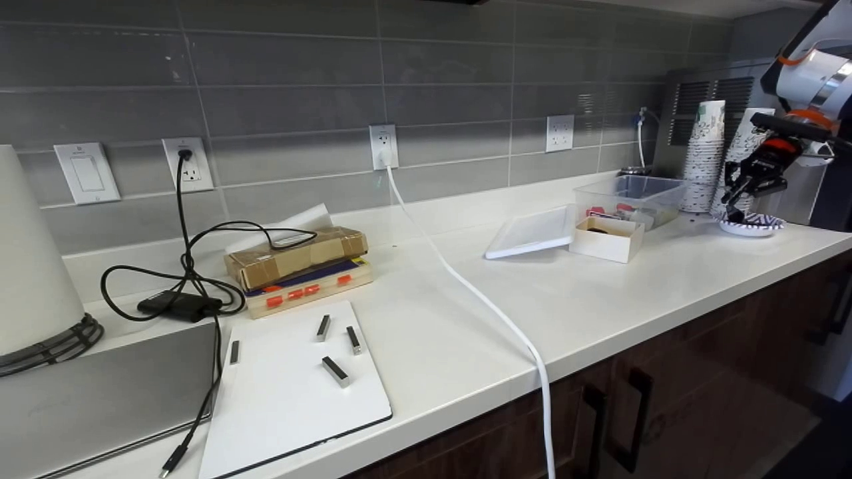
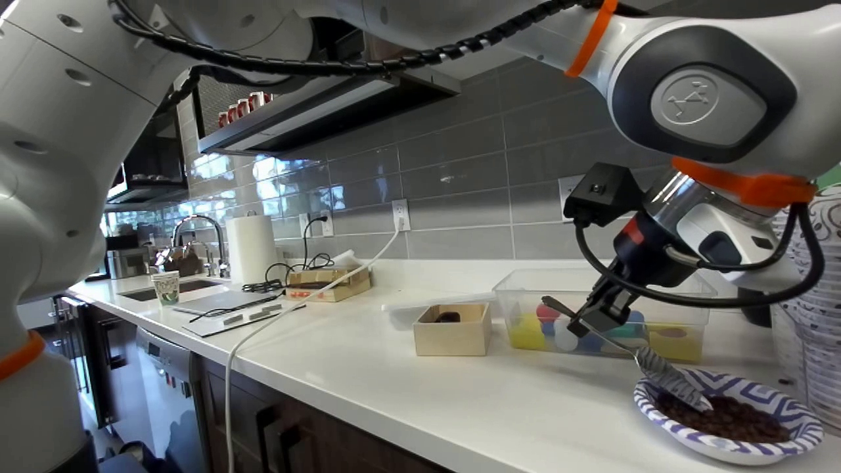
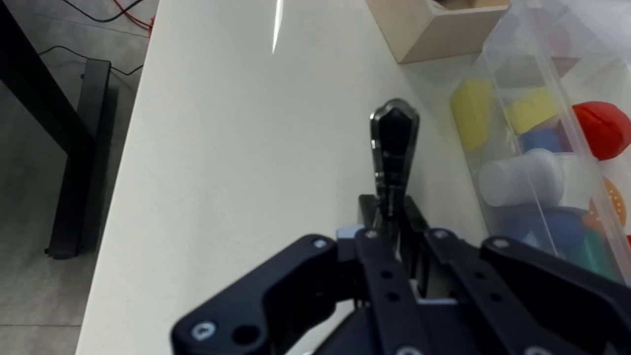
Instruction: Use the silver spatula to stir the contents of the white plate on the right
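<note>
Within a round, blue-patterned white plate [image 2: 736, 386] on the white bench [image 2: 420, 394], dark-brown pieces [image 2: 729, 422] were apparently touched by a slim silver metal spatula [image 2: 660, 369], clamped in the black end effector [image 2: 587, 323].

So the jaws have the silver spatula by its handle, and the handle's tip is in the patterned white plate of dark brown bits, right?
Wrong end: an exterior view shows the head of the silver spatula in the patterned white plate of dark brown bits; the handle's tip sticks out beyond the jaws. The handle grip is right.
</note>
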